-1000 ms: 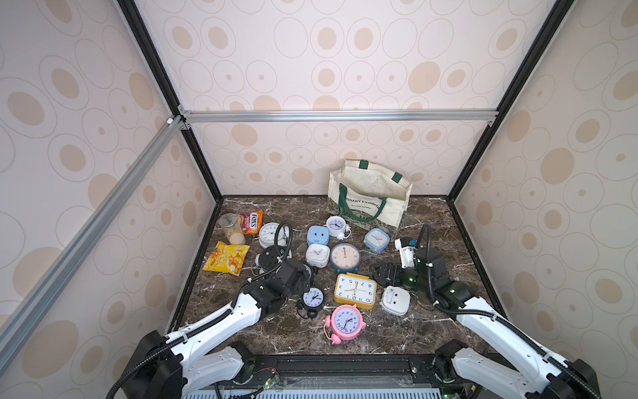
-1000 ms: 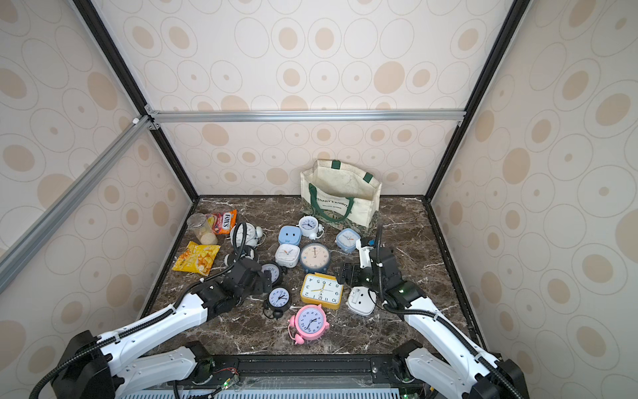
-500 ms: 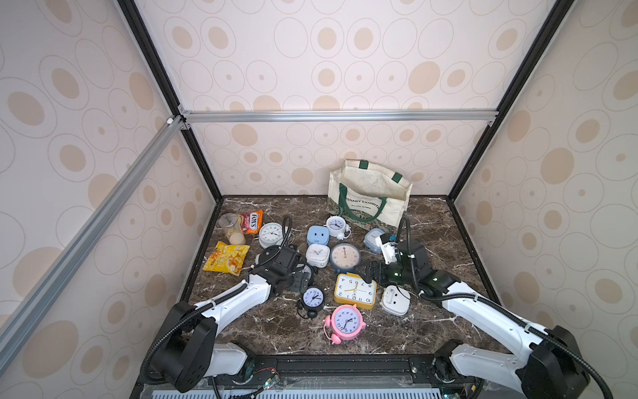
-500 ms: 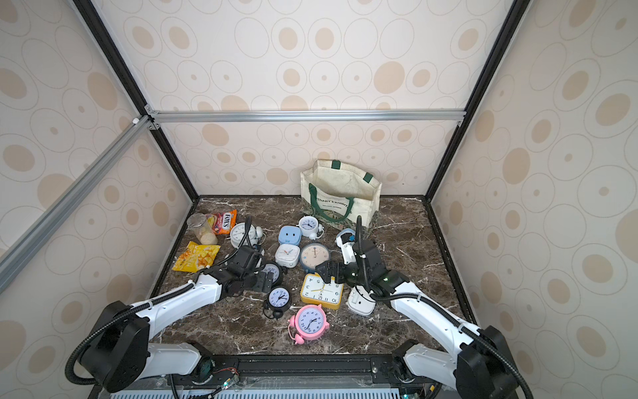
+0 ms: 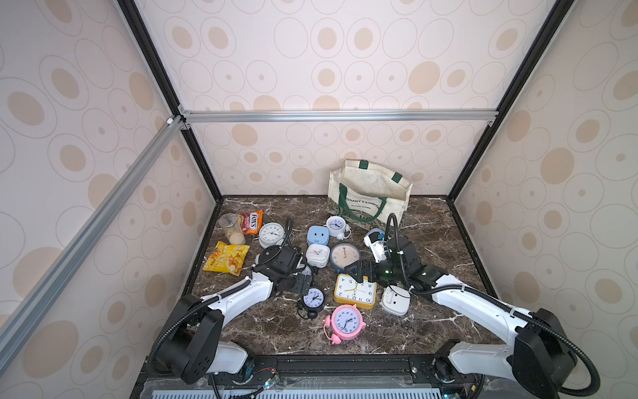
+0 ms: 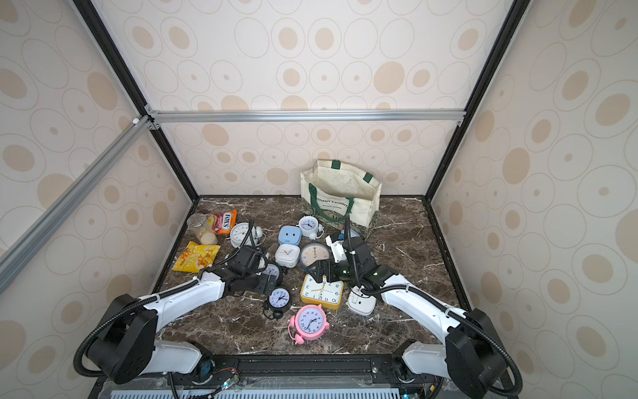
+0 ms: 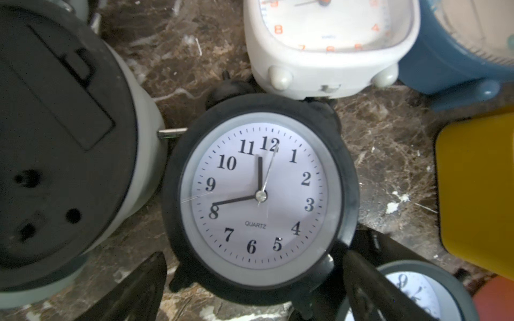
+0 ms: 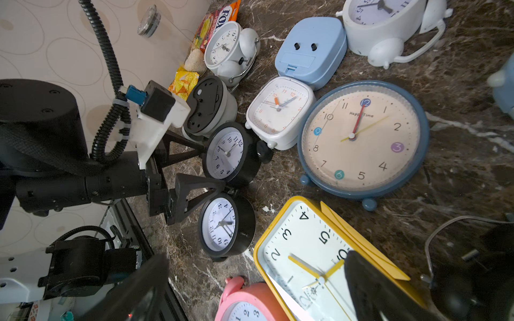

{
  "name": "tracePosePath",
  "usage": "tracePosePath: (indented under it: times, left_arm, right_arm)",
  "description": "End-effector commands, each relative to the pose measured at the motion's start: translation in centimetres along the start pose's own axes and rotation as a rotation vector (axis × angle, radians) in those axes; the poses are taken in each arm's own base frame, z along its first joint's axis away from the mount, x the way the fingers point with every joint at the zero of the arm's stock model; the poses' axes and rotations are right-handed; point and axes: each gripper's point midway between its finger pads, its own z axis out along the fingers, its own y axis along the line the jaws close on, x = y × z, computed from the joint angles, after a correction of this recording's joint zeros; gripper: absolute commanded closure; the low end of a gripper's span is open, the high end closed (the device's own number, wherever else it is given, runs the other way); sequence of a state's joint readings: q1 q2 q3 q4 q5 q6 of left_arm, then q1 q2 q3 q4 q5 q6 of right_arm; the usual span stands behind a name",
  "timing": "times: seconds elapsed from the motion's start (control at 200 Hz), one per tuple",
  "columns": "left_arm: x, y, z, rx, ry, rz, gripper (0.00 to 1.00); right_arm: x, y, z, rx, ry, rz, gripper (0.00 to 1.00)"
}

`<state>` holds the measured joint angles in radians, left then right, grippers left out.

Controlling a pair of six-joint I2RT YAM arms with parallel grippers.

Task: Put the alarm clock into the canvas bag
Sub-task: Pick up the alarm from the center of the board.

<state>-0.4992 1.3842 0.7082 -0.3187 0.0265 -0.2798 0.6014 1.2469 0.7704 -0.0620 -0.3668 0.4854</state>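
Observation:
Several alarm clocks lie on the marble table. My left gripper point(image 5: 305, 276) point(image 7: 254, 289) is open and low over a small black round alarm clock point(image 7: 258, 194) point(image 8: 226, 154). Its fingers point(image 7: 133, 289) flank the clock's lower rim without closing on it. A second black clock point(image 5: 313, 298) lies just in front. My right gripper point(image 5: 355, 271) point(image 8: 256, 291) is open and holds nothing, hovering over the far edge of the yellow square clock point(image 5: 355, 290) point(image 8: 311, 258). The cream canvas bag point(image 5: 373, 197) point(image 6: 341, 197) stands open at the back wall.
Close together lie a big blue round clock point(image 5: 345, 254), a white square clock point(image 5: 317, 254), a light blue clock point(image 5: 317, 235), a white bell clock point(image 5: 271, 233), a pink clock point(image 5: 345, 321) and a white device point(image 5: 395, 300). Snack packets point(image 5: 226, 257) and a clear cup point(image 5: 233, 228) sit at left.
My right gripper has swung left, from the right side of the table to above the yellow clock. My left gripper has shifted slightly right onto the black clock. Both stay open.

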Motion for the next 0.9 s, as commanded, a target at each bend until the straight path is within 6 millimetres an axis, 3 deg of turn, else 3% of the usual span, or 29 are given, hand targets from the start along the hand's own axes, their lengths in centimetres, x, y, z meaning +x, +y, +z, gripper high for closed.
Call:
tracePosePath:
  times: [0.0,0.18,0.455,0.565,0.72,0.895]
  left_arm:
    - [2.1,-0.3,1.2,0.030,0.067,0.005,0.02]
    - [1.9,0.3,2.2,-0.014,0.079,-0.026,0.03]
    - [-0.2,0.7,1.1,-0.030,-0.033,-0.034,0.14]
    - [-1.1,1.0,0.1,-0.047,-0.084,-0.027,0.22]
    - [-1.9,1.6,-1.7,-0.065,-0.171,-0.057,0.24]
    - [-2.6,0.9,-4.4,-0.005,-0.269,-0.070,0.28]
  right_arm:
    - [-1.0,1.1,0.0,-0.030,-0.023,-0.011,0.00]
    - [-1.1,1.1,0.2,-0.030,-0.017,-0.006,0.01]
    - [-0.8,0.7,-0.1,-0.004,-0.018,-0.009,0.01]
    - [-0.7,0.5,-0.3,0.009,-0.013,-0.018,0.00]
    - [-1.3,0.2,-0.7,0.039,-0.036,-0.040,0.00]
    - [-2.1,0.5,-1.1,0.049,-0.047,-0.040,0.00]
